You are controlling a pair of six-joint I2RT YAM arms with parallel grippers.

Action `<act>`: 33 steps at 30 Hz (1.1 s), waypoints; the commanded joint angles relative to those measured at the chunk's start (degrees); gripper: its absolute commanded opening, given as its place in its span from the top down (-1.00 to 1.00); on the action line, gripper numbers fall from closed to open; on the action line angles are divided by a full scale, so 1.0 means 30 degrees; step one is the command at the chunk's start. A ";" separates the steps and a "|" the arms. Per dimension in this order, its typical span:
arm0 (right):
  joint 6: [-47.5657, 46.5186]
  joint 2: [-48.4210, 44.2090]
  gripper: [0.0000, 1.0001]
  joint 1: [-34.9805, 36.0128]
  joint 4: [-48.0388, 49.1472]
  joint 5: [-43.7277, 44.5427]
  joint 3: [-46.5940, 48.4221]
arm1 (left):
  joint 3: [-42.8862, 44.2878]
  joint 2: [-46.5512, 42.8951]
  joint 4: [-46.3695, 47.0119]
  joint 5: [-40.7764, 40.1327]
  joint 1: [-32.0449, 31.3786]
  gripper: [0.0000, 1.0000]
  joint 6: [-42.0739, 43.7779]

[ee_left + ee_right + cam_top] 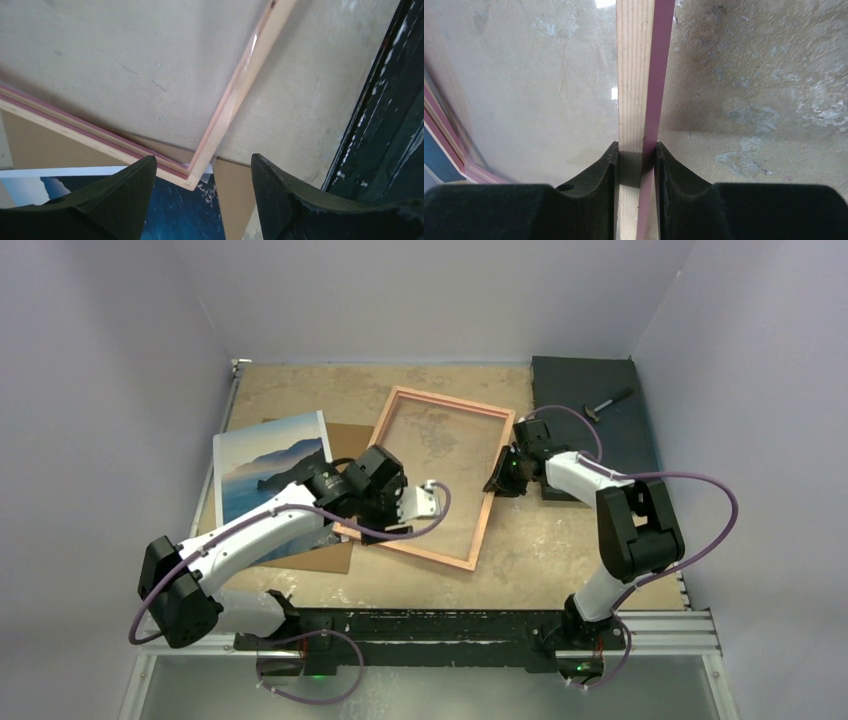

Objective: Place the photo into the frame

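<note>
Two arms reach out from the near edge of the surface [540, 540]. The left pincer [202, 166] hangs over the near-left corner of the frame [455, 404] with its jaws wide apart, nothing between them. The right pincer [636, 150] comes in from the other side, its fingers [599, 170] pressed against both faces of the frame's right rim, so it is holding the frame.

The frame lies near the middle of the surface, turned at an angle, pale wood side up, with the pink showing along the rim's edge in the wrist views. The surface shows through its clear pane. Its near-left corner overlaps the brown backing board [348, 440] and a corner of the photo [270, 465].

The photo lies flat to the left of the frame, on top of the backing board and partly under the left arm. Its blue picture faces up, and it is not inside the frame.

Farther back, at the far right corner, a dark mat [585, 380] carries a small hammer-like tool [608, 402].
</note>
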 commanded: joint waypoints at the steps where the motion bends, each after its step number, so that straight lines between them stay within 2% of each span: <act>1: -0.0594 -0.0513 1.00 -0.0009 0.0482 -0.0885 0.0616 | -0.3042 -0.1436 0.0515 -0.1469 -0.0560 -0.39 0.4011; 7: -0.0626 -0.0664 1.00 -0.0008 0.0227 -0.1470 0.1117 | -0.6837 -0.3320 0.2903 -0.4548 -0.1977 -0.45 0.5506; 15: -0.0574 -0.0934 1.00 -0.0008 0.0207 -0.2018 0.1251 | -0.9983 -0.4754 0.5519 -0.6127 -0.2156 -0.32 0.6249; 19: -0.0808 -0.0920 1.00 -0.0011 0.0134 -0.2074 0.1226 | -1.1172 -0.4434 0.6658 -0.7058 -0.2139 -0.17 0.6575; 24: -0.0972 -0.0967 1.00 -0.0011 0.0192 -0.2269 0.1030 | -1.1286 -0.4175 0.8074 -0.8137 -0.2154 0.09 0.6402; 33: -0.1125 -0.0978 1.00 -0.0010 0.0193 -0.2439 0.1002 | -1.1118 -0.4009 0.8125 -0.8453 -0.2152 0.45 0.6247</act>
